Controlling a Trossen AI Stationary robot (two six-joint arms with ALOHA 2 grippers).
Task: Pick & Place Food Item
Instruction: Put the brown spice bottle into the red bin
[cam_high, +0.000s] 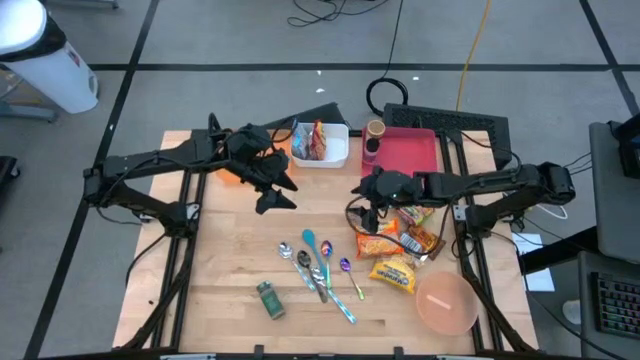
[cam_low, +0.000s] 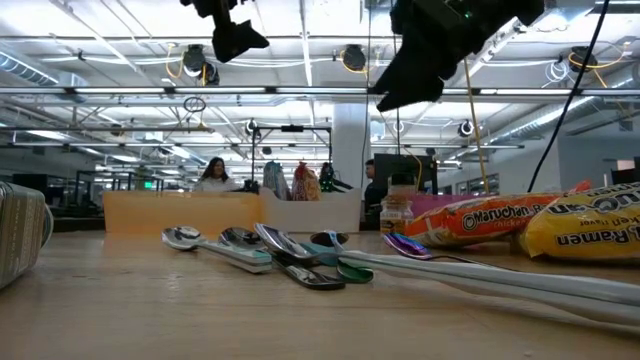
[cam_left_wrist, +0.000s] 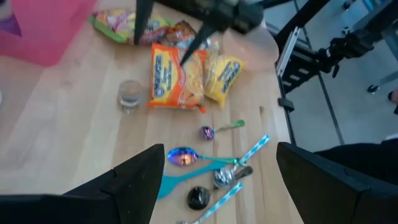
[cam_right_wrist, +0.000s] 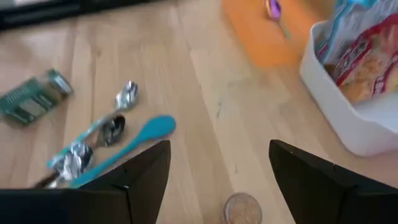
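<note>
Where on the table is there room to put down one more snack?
Bare wood lies left of the spoons and green packet, under the left arm. The right side is crowded: ramen packs, pink bowl, red tray.

spoons (cam_high: 320, 268) mid-table, ramen packets (cam_high: 397, 245) to their right, bowl (cam_high: 445, 303) beyond

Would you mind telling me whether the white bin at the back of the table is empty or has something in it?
Not empty: the white bin holds snack packets, standing inside it.
</note>
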